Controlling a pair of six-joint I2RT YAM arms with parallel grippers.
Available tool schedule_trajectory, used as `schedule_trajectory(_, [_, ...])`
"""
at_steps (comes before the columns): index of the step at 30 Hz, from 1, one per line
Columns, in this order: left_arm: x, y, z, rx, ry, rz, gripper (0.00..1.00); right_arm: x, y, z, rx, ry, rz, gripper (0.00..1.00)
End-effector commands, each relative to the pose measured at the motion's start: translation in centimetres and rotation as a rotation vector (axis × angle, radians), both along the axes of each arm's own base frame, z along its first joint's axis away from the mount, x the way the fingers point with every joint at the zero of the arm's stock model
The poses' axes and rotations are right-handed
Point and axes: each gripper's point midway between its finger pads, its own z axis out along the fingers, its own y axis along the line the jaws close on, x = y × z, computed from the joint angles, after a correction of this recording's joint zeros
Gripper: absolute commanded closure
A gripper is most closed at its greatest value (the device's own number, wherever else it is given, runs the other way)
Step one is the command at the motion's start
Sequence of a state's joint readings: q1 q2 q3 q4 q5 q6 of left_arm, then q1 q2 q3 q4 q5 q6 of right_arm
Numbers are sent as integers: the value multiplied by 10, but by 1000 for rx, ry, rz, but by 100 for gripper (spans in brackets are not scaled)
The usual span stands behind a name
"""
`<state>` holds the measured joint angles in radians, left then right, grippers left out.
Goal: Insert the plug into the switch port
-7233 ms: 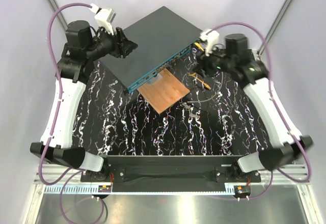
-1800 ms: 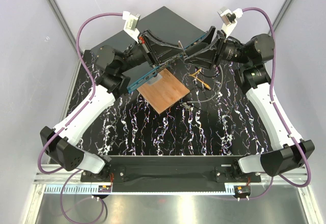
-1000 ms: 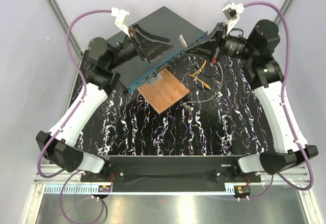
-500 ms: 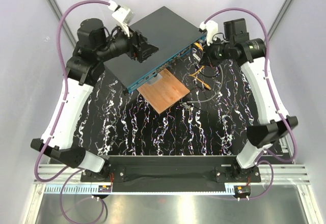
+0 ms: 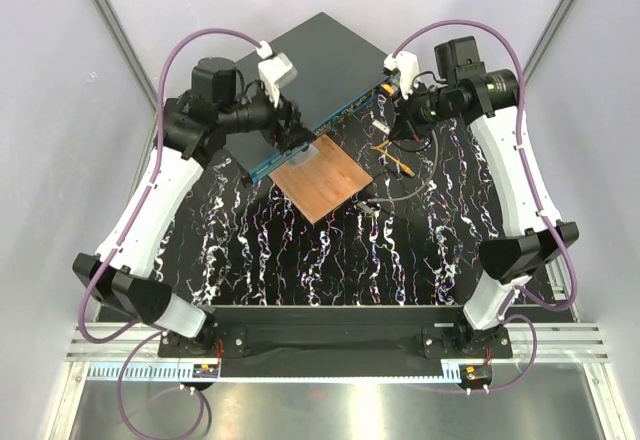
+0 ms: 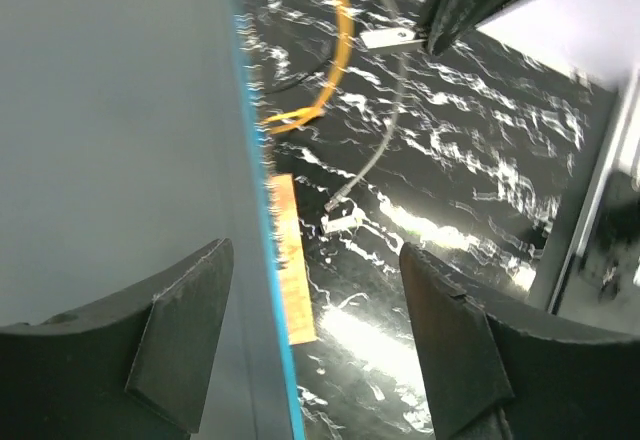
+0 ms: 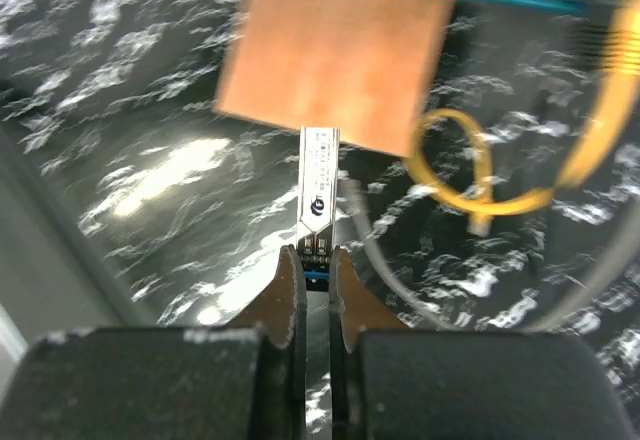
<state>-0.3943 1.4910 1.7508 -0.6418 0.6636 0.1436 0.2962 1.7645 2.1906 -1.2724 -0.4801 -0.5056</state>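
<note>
I count one plug (image 7: 320, 175), a slim silver stick, pinched by its tail between the closed fingers of the right gripper (image 7: 314, 252); in that wrist view its long axis runs 6 to 12, free tip at 12, aimed over the one wooden board (image 7: 335, 55). It hangs in the air above the table (image 5: 250, 250), not in any socket.

The ports (image 5: 345, 116) line the teal front of the one dark box (image 5: 330, 60); overhead, that front faces about 5 o'clock, and I cannot pick out a single socket. The plug sits near its right-hand end.

Two loose cables lie beside it: one yellow cable (image 6: 343, 30) and one grey cable (image 6: 373, 145).

The right arm stretches from 5 o'clock up to 2, with its wrist turned back toward 8; the left arm rises from 7 to 10, forearm pointing toward 3. The left gripper (image 6: 315, 250) stands wide open, holding nothing, one finger over the box top and the other out over the table.
</note>
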Motion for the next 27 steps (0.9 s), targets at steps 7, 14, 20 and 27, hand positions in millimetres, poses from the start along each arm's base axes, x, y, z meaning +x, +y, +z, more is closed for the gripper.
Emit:
schedule_trajectory(7, [-72,-27,8,258,-755,-395,22,-106,40,41,286,143,337,100])
schedule_trajectory(14, [-82,-53,-2,359,-925,-442,26,-138,52,27,289,247,444,100])
schedule_trajectory(20, [-79,-64,-13,420,-984,-448,34,-148,58,24,282,268,477,100])
schedule_trajectory(27, [-69,-69,-9,434,-1015,-399,42,-154,63,15,266,303,495,100])
